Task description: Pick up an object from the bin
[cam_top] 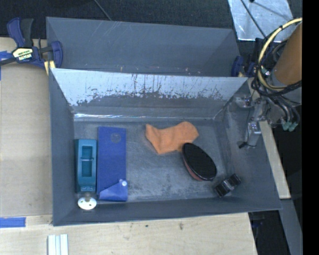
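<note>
Arm (267, 108) above bin rim (271, 166), black brush (199, 162) nearby

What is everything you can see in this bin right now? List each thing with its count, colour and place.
bin: one, grey metal, takes up most of the view
box-like block: one, teal, far left of the floor, lying lengthwise
flat rectangular piece: one, blue, right beside the teal block
small round thing: one, white, front left corner
cloth: one, orange, crumpled, middle of the floor toward the back
oval brush: one, black with a reddish edge, just right of and in front of the cloth
small blocky thing: one, black, front right corner
gripper: one, grey, over the bin's right wall, above no thing
arm: one, orange cover with cables, at the right edge
</note>
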Controlling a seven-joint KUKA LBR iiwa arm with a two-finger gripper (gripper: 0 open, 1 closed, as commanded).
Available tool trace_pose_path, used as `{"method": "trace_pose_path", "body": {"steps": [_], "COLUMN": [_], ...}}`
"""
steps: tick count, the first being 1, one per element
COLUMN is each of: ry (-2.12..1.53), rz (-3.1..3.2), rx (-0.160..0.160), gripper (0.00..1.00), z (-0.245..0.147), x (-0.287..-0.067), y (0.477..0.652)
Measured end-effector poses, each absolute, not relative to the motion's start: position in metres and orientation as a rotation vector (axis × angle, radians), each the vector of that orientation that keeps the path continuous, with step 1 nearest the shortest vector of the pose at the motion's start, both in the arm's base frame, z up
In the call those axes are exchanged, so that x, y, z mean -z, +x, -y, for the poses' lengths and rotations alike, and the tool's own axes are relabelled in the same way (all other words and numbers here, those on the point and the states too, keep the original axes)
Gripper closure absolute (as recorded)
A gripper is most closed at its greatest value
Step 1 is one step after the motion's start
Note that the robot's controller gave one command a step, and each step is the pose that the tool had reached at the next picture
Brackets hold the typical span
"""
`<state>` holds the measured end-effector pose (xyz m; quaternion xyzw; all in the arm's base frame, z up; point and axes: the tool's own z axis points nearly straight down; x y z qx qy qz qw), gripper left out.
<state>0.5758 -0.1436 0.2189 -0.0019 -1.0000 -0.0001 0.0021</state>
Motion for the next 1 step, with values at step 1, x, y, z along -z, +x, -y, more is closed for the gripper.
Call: {"method": "trace_pose_path", "body": {"steps": [1], "ry": [-0.001], "rz": [3.146], "rx": [-0.002], "gripper": [0.0], "z": [0.1429], "x": [-0.2239], "y": [0.5772]}}
